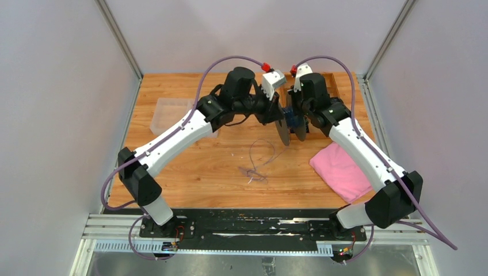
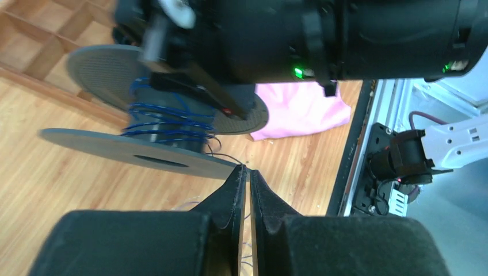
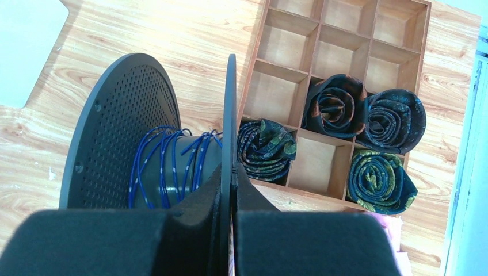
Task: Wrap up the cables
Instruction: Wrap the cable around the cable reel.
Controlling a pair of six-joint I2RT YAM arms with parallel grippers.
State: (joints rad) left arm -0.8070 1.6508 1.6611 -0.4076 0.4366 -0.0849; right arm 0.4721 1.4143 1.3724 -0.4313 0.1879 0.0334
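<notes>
- Top view: the left arm (image 1: 172, 138) and the right arm (image 1: 359, 144) meet over the far middle of the bench (image 1: 201, 190), with the spool (image 1: 290, 129) held up between them. Part of the cable (image 1: 260, 164) lies in loose loops on the wood below the spool. A pink cloth (image 1: 339, 169) sits on the right arm's side and a clear tub (image 1: 167, 115) on the left arm's side.
- Left wrist view: the left jaws are pressed together, their tips just beside the rim of the spool's nearer flange. A fine strand runs from the wound blue turns toward the tips, but I cannot tell whether it is actually pinched. I judge this arm to be the feeder. I want light tension and each new turn laid beside the last, never riding over the flange.
- Right wrist view: the right jaws pinch the thin edge of one flange, and the cable's turns sit on the core between the two discs. A wooden tray (image 3: 345, 26) of rolled ties (image 3: 336, 106) lies beyond. That edge grip could twist, so I would pull gently and watch the slack for snags.
</notes>
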